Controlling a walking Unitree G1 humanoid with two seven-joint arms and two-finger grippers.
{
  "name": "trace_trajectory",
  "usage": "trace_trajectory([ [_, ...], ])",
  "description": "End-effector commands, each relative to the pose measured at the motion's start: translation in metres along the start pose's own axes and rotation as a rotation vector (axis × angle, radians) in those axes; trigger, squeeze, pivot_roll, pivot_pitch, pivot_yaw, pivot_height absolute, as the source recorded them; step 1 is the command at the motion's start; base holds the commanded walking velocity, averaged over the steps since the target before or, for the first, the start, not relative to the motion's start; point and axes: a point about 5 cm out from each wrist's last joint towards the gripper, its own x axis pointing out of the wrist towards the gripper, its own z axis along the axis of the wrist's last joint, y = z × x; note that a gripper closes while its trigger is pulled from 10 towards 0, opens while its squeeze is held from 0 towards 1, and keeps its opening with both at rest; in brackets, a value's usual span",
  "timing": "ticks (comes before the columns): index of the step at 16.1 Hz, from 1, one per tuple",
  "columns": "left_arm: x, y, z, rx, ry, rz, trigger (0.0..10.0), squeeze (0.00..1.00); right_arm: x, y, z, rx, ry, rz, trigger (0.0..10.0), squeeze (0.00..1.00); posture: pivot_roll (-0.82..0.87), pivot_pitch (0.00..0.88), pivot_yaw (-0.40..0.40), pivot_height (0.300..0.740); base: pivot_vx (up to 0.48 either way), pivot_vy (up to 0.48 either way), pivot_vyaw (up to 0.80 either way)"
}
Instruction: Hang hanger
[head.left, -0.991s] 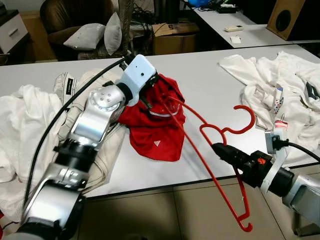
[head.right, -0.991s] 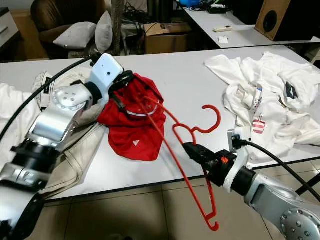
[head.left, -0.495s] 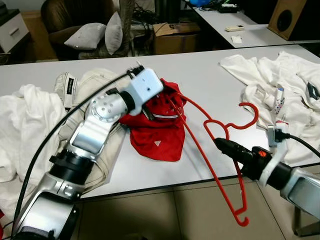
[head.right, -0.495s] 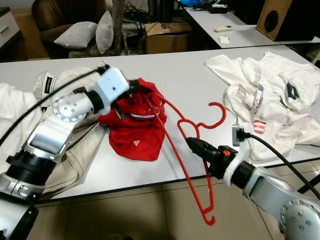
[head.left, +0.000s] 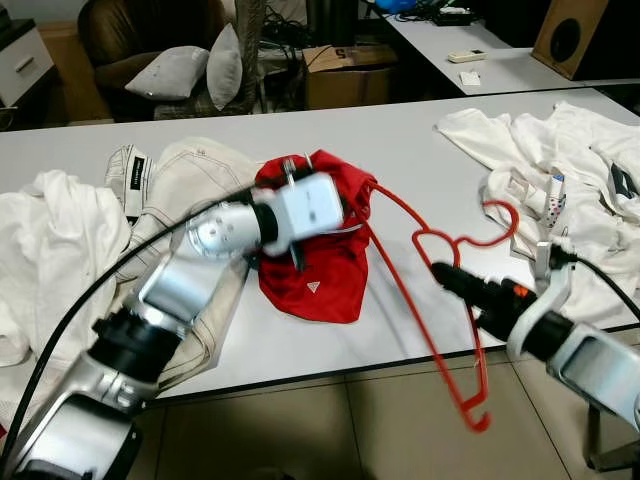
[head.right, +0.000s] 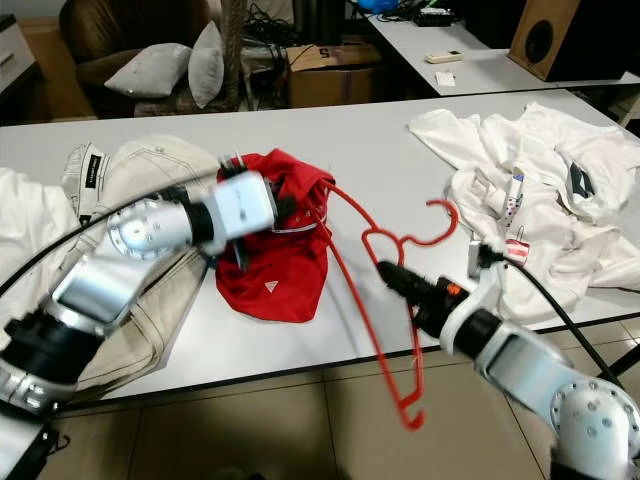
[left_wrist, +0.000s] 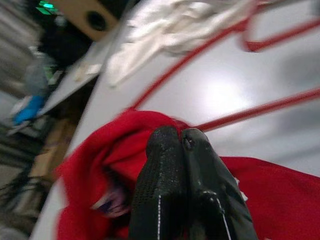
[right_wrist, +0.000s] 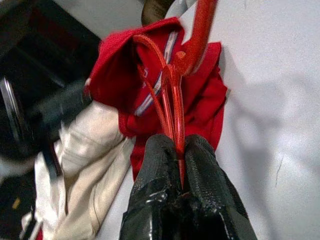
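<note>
Red hanger held over the near edge of the white bench, one arm of it inside the red shirt.

Eye views: red shirt lies mid-bench. Left claw is at the shirt's collar; motion blur on that arm. Red hanger runs from the shirt out past the bench's near edge, its hook just right of the shirt. Right claw grips it below the hook. White clothes are piled right of the shirt, beige trousers left of it.
Left wrist view: left claw's fingers are pressed together on a fold of red shirt fabric; hanger rods cross beyond.
Right wrist view: right claw's fingers are clamped on the thin hanger rod, shirt beyond.
</note>
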Motion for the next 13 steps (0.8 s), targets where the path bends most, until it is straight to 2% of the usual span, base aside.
trace_trajectory([
  [1,0.001,-0.008,0.002,0.023,0.002,-0.063,0.0,0.0,0.0,0.002,0.009,0.021,-0.052,0.007,10.0,0.0,0.02,0.0,0.03,0.74,0.0,0.0,0.0],
  [3,0.0,-0.001,-0.004,-0.018,0.037,-0.007,0.0,0.0,-0.001,0.01,-0.022,-0.37,0.248,-0.038,10.0,0.0,0.02,0.0,0.029,0.74,0.0,0.0,0.0],
  [5,-0.004,0.013,-0.006,-0.053,0.046,0.075,0.0,0.0,0.004,0.011,-0.012,-0.31,0.12,-0.022,10.0,0.0,0.03,0.0,0.026,0.74,0.0,0.0,0.0],
  [7,-0.013,0.032,-0.008,-0.034,0.059,0.155,0.0,0.0,0.003,0.028,0.024,-0.307,-0.13,0.07,10.0,0.0,0.03,0.0,0.029,0.74,0.0,0.0,0.0],
  [8,-0.017,0.042,-0.007,-0.016,0.052,0.206,0.0,0.0,0.0,0.034,0.041,-0.265,-0.247,0.11,10.0,0.0,0.03,0.0,0.03,0.74,0.0,0.0,0.0],
  [9,-0.02,0.048,-0.005,0.007,0.053,0.239,0.0,0.0,0.0,0.03,0.046,-0.241,-0.286,0.082,10.0,0.0,0.03,0.0,0.031,0.74,0.0,0.0,0.0],
  [10,-0.021,0.051,-0.003,0.035,0.058,0.246,0.0,0.0,0.002,0.018,0.038,-0.256,-0.217,0.007,10.0,0.0,0.03,0.0,0.031,0.74,0.0,0.0,0.0],
  [11,-0.021,0.052,-0.003,0.049,0.062,0.246,0.0,0.0,0.006,0.007,0.019,-0.312,-0.071,-0.06,10.0,0.0,0.03,0.0,0.03,0.74,0.0,0.0,0.0],
  [13,-0.02,0.055,0.0,0.082,0.054,0.275,0.0,0.0,0.009,0.004,-0.009,-0.331,0.089,-0.054,10.0,0.0,0.03,0.0,0.029,0.74,0.0,0.0,0.0],
])
